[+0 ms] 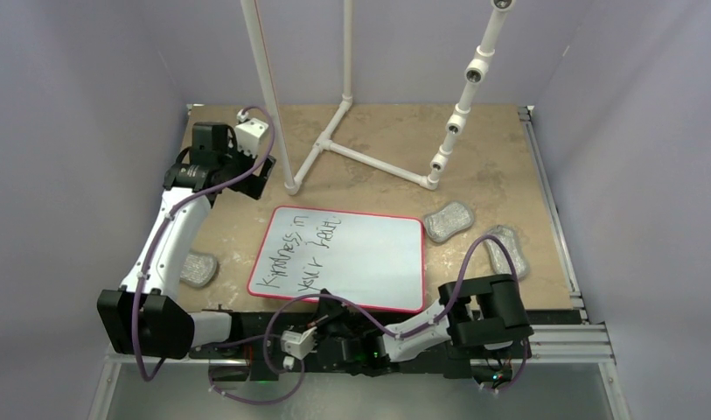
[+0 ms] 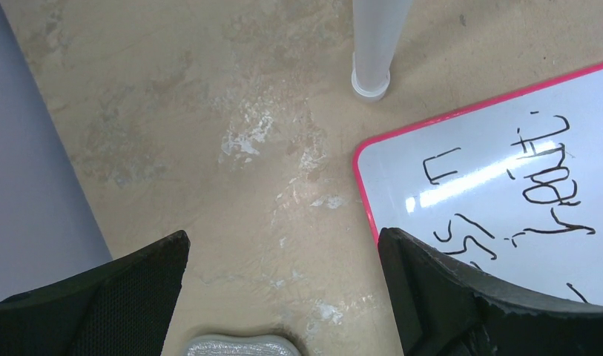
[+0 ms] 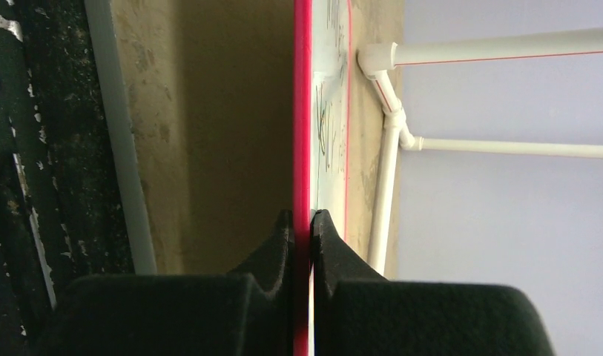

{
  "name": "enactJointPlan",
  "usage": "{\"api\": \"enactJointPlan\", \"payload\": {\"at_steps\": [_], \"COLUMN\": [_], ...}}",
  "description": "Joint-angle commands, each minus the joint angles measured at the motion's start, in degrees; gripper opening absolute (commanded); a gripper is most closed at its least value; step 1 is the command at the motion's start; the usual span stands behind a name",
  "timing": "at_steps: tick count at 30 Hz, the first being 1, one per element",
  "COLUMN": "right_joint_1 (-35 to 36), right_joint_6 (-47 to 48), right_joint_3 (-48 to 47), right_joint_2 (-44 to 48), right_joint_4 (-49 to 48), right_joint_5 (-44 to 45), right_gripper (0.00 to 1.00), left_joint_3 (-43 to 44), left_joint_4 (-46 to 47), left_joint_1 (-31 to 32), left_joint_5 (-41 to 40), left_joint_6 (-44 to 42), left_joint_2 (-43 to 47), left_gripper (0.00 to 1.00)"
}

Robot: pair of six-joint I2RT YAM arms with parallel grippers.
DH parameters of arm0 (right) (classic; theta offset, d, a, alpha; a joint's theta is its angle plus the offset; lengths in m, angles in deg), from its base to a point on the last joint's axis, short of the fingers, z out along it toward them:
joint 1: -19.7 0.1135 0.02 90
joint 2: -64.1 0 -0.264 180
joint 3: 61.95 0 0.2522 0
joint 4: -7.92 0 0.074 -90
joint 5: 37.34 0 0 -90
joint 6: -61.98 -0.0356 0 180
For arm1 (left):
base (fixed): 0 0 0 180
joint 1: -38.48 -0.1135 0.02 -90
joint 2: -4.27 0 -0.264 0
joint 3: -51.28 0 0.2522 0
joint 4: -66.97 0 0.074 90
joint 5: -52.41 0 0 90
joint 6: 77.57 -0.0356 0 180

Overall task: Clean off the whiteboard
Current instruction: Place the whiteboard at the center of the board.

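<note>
Right end effector [image 3: 302, 222] pinching whiteboard [image 3: 303, 111] red edge.

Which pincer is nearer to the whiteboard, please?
Right. The right pincer is shut on the near edge of the whiteboard; the left pincer hovers open by its far left corner.

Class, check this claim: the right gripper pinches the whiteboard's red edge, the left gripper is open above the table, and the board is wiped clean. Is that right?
Not quite. The whiteboard is not clean: the top external view shows black handwriting on it. The right gripper does pinch its red edge, and the left gripper is open above the table.
</note>
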Motion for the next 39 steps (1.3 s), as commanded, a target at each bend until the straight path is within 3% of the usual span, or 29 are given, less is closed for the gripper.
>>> {"api": "enactJointPlan", "payload": {"at_steps": [1,4,11,16,24,31,35,39], "right_joint_1": [-1.72,-3.12,-3.42,-4.12,-7.59,-14.80,-21.37,-32.49], "right_joint_6": [-14.54,-20.77,-29.20,-31.82,-40.82,-51.63,-67.51,-82.94], "right_joint_3": [-0.32,-2.44,-2.95,-3.67,-8.38,-14.52,-18.24,-16.52], "right_joint_2": [-1.33,-1.94,1.92,4.06,12.41,21.61,24.09,27.53], "right_joint_4": [2.06,9.06,21.74,25.80,30.43,37.33,48.71,58.07], "right_joint_5": [-3.05,-5.81,-10.36,-9.82,-11.99,-14.82,-12.47,-18.78], "right_gripper": [0.00,0.06,0.46,0.66,0.77,0.99,0.99,0.99], "left_joint_3": [-1.09,-1.10,-2.45,-2.23,-2.74,-5.22,-5.76,-6.34], "left_joint_4": [1.78,1.71,1.77,2.03,1.00,1.17,1.00,1.85], "left_joint_1": [-0.38,-0.44,-0.44,-0.44,-0.44,-0.40,-0.44,-0.45], "left_joint_5": [1.07,1.13,2.43,3.89,4.34,5.45,6.49,6.33], "left_joint_6": [-0.50,-0.52,-1.27,-1.59,-2.50,-3.48,-4.12,-3.92], "left_joint_2": [-0.57,-0.51,0.67,0.99,1.38,2.10,2.32,3.63], "left_gripper": [0.99,0.99,0.99,0.99,0.99,0.99,0.99,0.99]}}
